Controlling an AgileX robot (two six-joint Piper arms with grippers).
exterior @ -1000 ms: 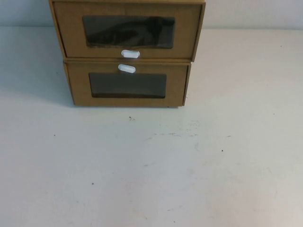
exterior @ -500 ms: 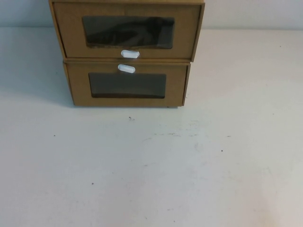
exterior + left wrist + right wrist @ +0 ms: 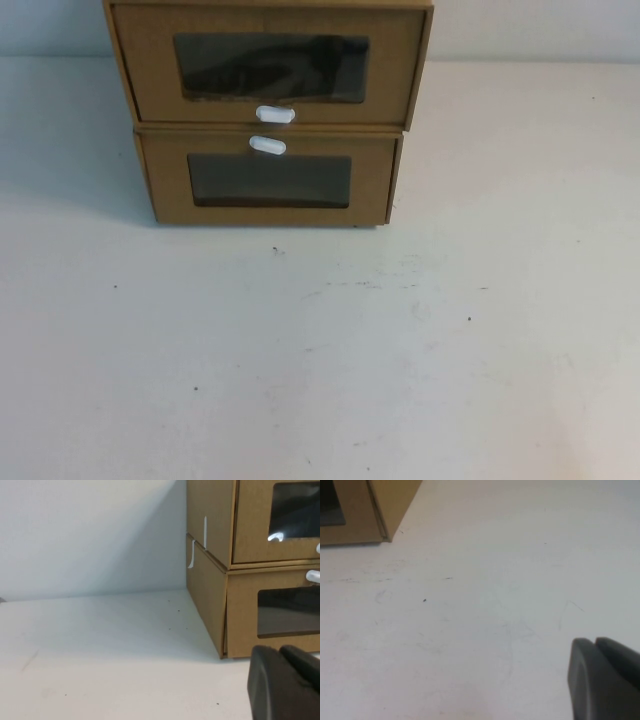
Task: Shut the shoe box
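The shoe box (image 3: 150,70) is the upper of two stacked brown boxes at the table's far middle, with a clear window (image 3: 270,68) and a white pull tab (image 3: 275,114) below it. Something dark lies behind the window. Its front stands slightly forward of the box under it. It also shows in the left wrist view (image 3: 252,525). Neither gripper shows in the high view. My left gripper (image 3: 280,652) is shut and empty, well above the table, in front of and to the left of the boxes. My right gripper (image 3: 595,642) is shut and empty over bare table to the right of the boxes.
The lower brown box (image 3: 370,180) carries its white tab (image 3: 267,145) above its window and stands on the white table (image 3: 320,350). Its corner shows in the right wrist view (image 3: 390,500). A pale wall (image 3: 90,535) rises behind the boxes.
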